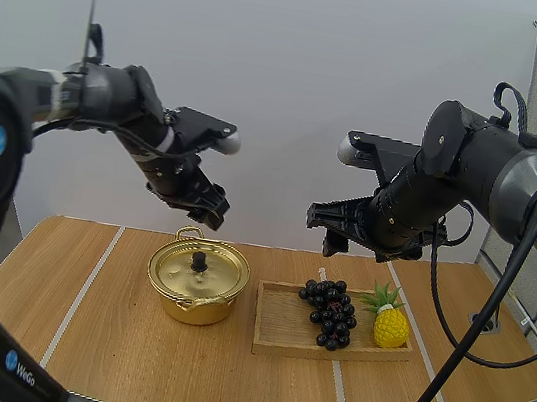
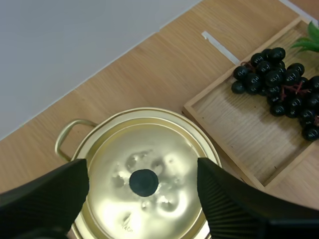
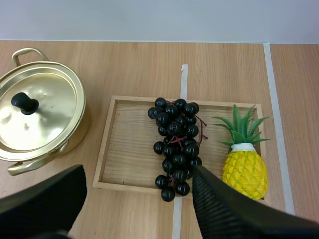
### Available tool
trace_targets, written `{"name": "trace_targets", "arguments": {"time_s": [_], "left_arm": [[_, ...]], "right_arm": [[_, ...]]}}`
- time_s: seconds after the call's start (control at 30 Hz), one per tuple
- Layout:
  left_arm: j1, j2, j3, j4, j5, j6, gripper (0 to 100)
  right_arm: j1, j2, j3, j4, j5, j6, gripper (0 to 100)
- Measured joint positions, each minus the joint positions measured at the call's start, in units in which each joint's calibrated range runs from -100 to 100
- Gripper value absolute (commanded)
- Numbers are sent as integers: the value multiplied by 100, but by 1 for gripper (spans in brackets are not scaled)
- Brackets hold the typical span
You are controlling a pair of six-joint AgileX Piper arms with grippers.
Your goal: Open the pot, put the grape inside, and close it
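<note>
Grapes [image 1: 330, 311] lie on the wooden tray [image 1: 275, 328] beneath the right gripper [image 1: 325, 228], whose fingers hang wide apart and empty above them. The left gripper [image 1: 210, 215], equally spread and holding nothing, hovers over the black knob [image 2: 143, 182] of the lid [image 2: 164, 149], which sits closed on the gold pot [image 1: 194, 306]. A toy pineapple [image 1: 390, 325] stands just beside the grapes; pot and tray sit near each other on the table [image 1: 106, 339].

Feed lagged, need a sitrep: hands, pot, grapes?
Left hand open over lidded pot. Right hand open over grapes, in wooden tray. Pineapple close beside grapes.
</note>
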Motion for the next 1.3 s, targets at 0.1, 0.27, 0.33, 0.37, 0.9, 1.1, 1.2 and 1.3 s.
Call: {"name": "trace_targets", "arguments": {"time_s": [0.1,0.27,0.33,0.37,0.9,1.1,1.2,1.3], "left_arm": [[-53,328,-172,41,106,0,100],[-53,1016,-327,272,106,0,100],[-53,1166,-327,334,127,0,100],[-53,1261,-327,387,143,0,100],[-53,1438,-327,570,143,0,100],[-53,1661,-339,570,143,0,100],[-53,1675,-339,570,143,0,100],[-53,1675,-339,570,160,0,100]], "right_arm": [[0,0,0,0,34,0,100],[0,0,0,0,35,0,100],[0,0,0,0,35,0,100],[0,0,0,0,35,0,100],[0,0,0,0,35,0,100],[0,0,0,0,35,0,100],[0,0,0,0,35,0,100],[0,0,0,0,35,0,100]]}}
